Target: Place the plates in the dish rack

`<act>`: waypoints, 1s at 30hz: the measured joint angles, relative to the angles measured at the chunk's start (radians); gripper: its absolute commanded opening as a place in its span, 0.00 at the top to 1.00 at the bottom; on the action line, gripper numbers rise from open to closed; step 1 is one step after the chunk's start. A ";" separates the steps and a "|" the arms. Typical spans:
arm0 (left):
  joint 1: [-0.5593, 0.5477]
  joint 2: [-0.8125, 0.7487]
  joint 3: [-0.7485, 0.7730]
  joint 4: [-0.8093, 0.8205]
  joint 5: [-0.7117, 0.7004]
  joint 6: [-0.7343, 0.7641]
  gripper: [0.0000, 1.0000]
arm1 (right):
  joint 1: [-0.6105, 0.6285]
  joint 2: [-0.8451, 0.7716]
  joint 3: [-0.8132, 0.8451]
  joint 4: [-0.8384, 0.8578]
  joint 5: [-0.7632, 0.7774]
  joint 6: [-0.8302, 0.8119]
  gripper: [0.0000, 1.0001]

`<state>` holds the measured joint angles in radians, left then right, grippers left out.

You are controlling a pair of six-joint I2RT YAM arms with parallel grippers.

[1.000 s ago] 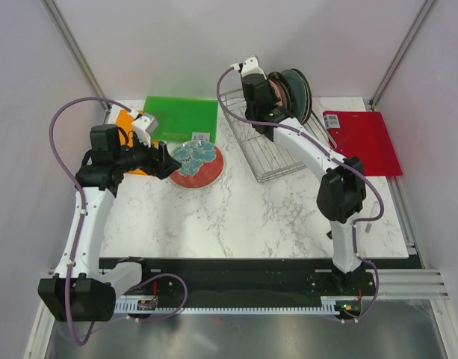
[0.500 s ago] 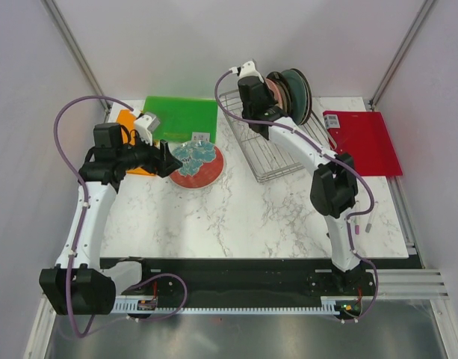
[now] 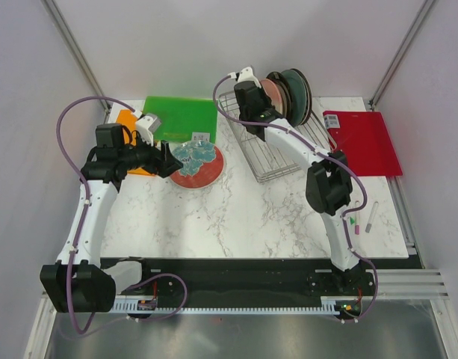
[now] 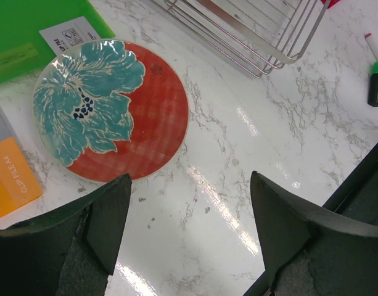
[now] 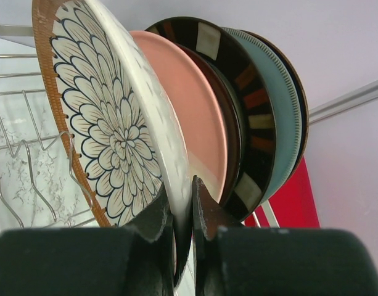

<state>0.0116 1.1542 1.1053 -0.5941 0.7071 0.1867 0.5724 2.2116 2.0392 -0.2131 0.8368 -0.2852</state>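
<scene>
Top view: the left gripper (image 3: 166,161) is parked just beside the left rim of the red plate (image 3: 197,164). That plate is laid flat on the table (image 3: 236,217), between the green board (image 3: 182,117) and the dish rack (image 3: 270,149). The right gripper (image 3: 247,93) is positioned at the rack's far end, against a row of plates (image 3: 288,93) stood on edge.

Left wrist: the fingers (image 4: 108,222) are spread wide with nothing between them. The red plate (image 4: 111,111) is seen ahead, untouched, with the rack corner (image 4: 262,37) beyond it.

Right wrist: the right gripper (image 5: 184,203) is clamped on the lower rim of the petal plate (image 5: 108,123). That plate is tilted toward the pink plate (image 5: 195,117). A dark plate (image 5: 238,92) and a teal plate (image 5: 278,123) are stood behind. Whether the petal plate is seated in the rack wires (image 5: 22,154) cannot be told.
</scene>
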 measured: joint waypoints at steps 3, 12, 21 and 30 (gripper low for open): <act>0.000 0.000 -0.005 0.002 0.000 -0.004 0.16 | 0.000 0.014 0.011 -0.005 0.002 0.015 1.00; 0.000 0.000 -0.026 0.004 -0.001 -0.012 0.16 | 0.001 0.064 0.047 -0.006 0.006 0.032 0.94; 0.000 0.005 -0.032 0.012 0.000 -0.016 0.16 | 0.000 0.064 0.047 -0.004 0.018 0.046 0.54; 0.000 0.006 -0.052 0.026 0.000 -0.026 0.16 | 0.000 0.064 0.045 -0.005 0.018 0.045 0.47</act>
<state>0.0116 1.1599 1.0531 -0.5686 0.7067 0.1608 0.5720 2.2753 2.0838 -0.2176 0.8551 -0.2405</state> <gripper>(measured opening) 0.842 0.522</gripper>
